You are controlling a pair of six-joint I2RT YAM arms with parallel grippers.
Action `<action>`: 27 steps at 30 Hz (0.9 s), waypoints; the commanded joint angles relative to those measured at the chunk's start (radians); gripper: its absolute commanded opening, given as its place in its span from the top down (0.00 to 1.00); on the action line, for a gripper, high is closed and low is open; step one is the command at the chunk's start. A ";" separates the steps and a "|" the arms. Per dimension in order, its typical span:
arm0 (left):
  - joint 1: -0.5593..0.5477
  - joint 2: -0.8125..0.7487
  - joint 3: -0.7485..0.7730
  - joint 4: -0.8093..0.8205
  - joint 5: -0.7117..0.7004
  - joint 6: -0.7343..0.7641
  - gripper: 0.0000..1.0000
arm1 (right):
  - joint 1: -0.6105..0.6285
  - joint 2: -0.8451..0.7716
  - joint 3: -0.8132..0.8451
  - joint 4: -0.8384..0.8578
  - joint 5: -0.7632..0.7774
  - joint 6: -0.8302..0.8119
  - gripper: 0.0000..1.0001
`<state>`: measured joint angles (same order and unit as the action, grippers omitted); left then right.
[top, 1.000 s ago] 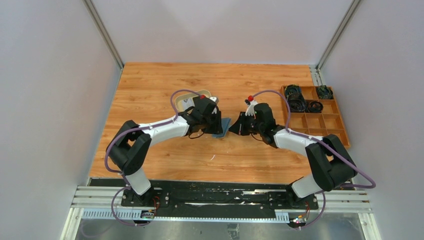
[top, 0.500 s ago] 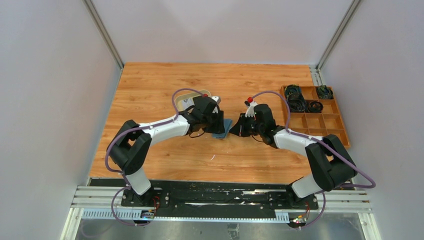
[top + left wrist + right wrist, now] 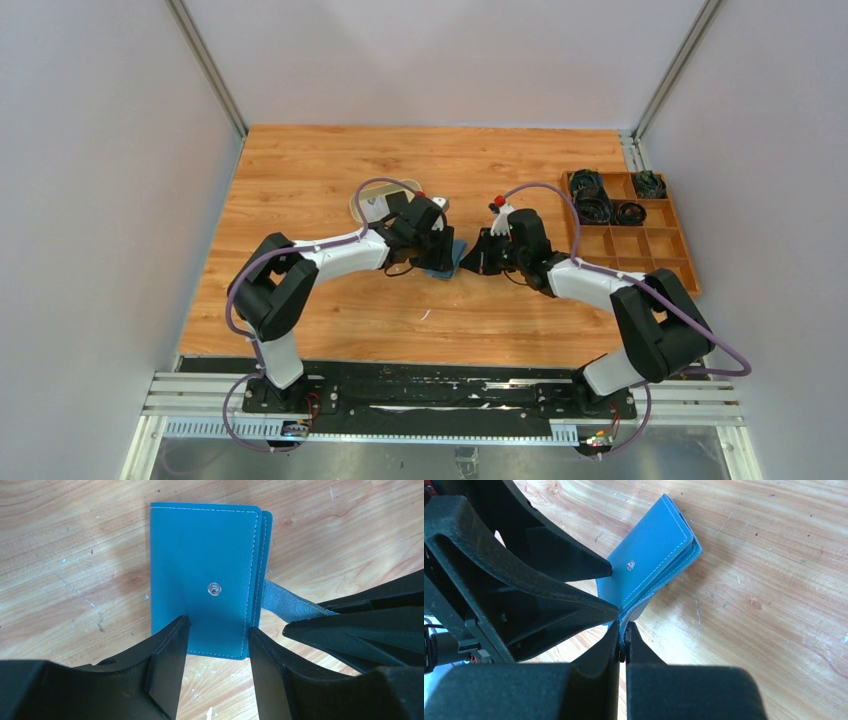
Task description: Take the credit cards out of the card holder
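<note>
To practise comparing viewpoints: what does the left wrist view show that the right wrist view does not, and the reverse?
Left wrist only: the cover of the card holder seen square-on, framed by the open left tool. Right wrist only: the holder's layered edges. Both: the right tool shut on the snap tab, holder, stud, wooden table.

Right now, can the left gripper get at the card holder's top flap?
Probably yes: the left gripper stands open just over the card holder's near edge, nothing between; the right gripper pinches only the snap tab at the side.
</note>
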<state>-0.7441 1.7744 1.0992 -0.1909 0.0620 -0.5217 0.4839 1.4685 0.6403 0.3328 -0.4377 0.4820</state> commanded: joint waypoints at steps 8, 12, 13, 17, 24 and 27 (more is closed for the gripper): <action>-0.017 0.022 0.001 0.019 0.000 0.032 0.30 | -0.004 -0.007 -0.014 -0.014 0.004 -0.016 1.00; -0.021 0.016 0.003 0.022 0.009 0.039 0.24 | -0.003 -0.005 -0.012 -0.014 0.004 -0.015 1.00; -0.021 0.019 0.007 0.015 0.003 0.042 0.24 | -0.003 -0.005 -0.011 -0.014 0.004 -0.015 1.00; -0.021 0.030 0.013 -0.008 -0.028 0.051 0.24 | -0.003 -0.012 -0.011 -0.018 0.003 -0.015 1.00; -0.021 0.025 0.018 -0.031 -0.072 0.063 0.31 | -0.003 -0.018 -0.017 -0.022 0.004 -0.017 1.00; -0.021 0.029 0.029 -0.053 -0.111 0.071 0.33 | -0.003 -0.021 -0.019 -0.021 0.002 -0.018 1.00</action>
<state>-0.7551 1.7870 1.1004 -0.1936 0.0151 -0.4751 0.4839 1.4685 0.6399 0.3218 -0.4374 0.4782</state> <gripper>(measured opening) 0.683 0.026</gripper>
